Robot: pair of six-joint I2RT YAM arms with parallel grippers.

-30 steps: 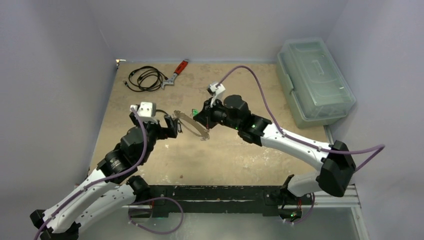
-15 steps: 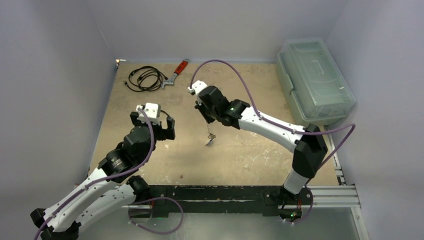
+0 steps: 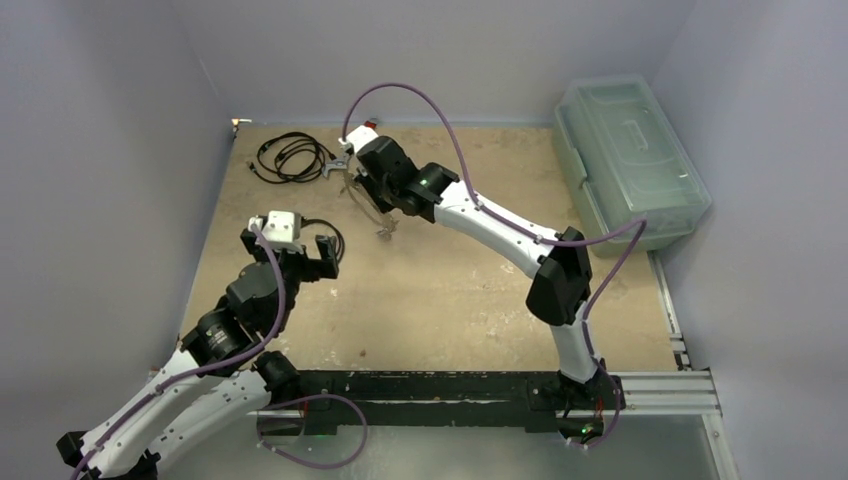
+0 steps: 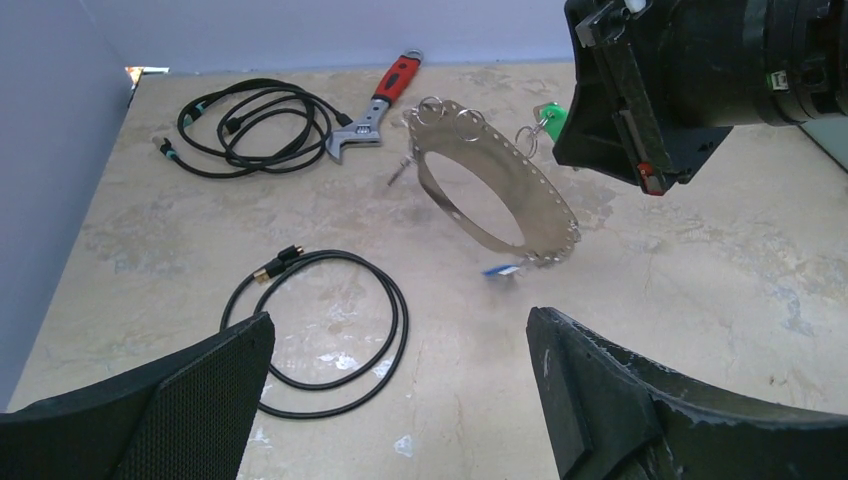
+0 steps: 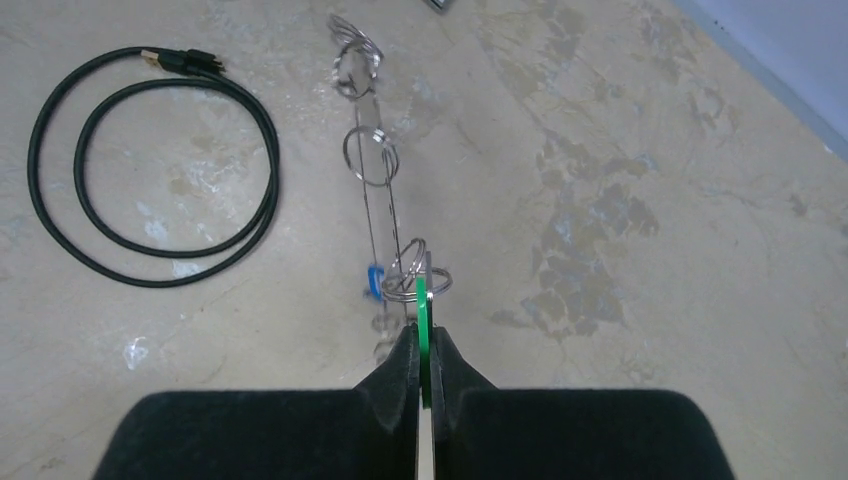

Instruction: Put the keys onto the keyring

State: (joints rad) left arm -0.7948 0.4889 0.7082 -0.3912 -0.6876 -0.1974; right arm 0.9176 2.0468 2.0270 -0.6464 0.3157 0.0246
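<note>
Right end effector (image 5: 422,352) clamped on green plastic key tag (image 5: 422,300). Large thin grey metal keyring (image 4: 548,215) hangs tilted beneath it, over beige table (image 4: 700,300). Blue-tagged key (image 4: 500,270) dangles at ring's lower edge. Left end effector (image 4: 395,335) fingers wide apart, holding nothing, facing keyring. Black coiled cable (image 4: 330,330) lies on table between them.

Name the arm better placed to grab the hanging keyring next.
Left. The left gripper is open, empty and faces the keyring, which hangs ahead of it. The right gripper is shut on the green tag that the keyring hangs from, so it is busy.
</note>
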